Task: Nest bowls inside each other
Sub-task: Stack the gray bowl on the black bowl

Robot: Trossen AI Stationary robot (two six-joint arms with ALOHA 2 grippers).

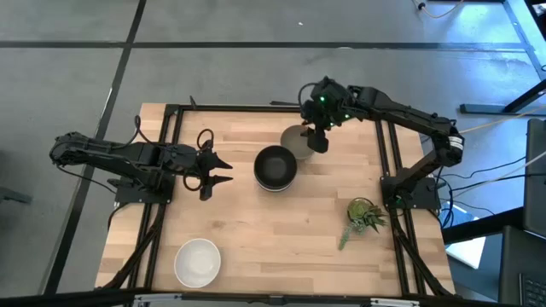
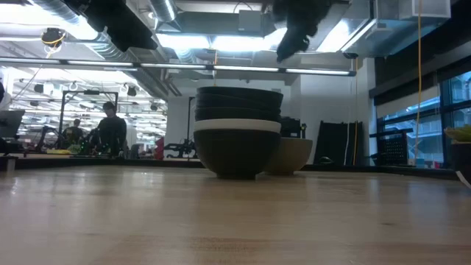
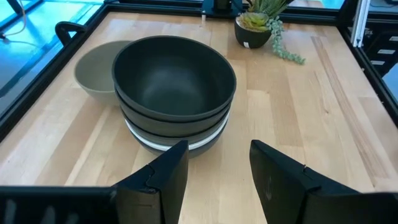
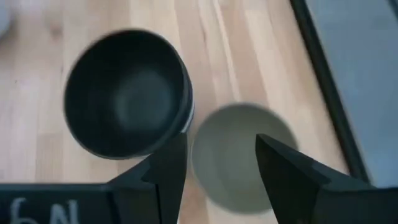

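Note:
A stack of nested bowls stands mid-table, glossy black with one white rim showing between them. The dull grey-green bowl stands on the wood right beside the stack, toward the far right. One white bowl sits alone near the near-left corner. My right gripper hovers open, well above the grey-green bowl, fingers pointing down. My left gripper waits open and level, left of the stack.
A small potted green sprig lies near the right edge, close to the right arm's base. A black frame rail runs along the table's sides. Bare wood lies between the stack and the white bowl. People show in the room behind.

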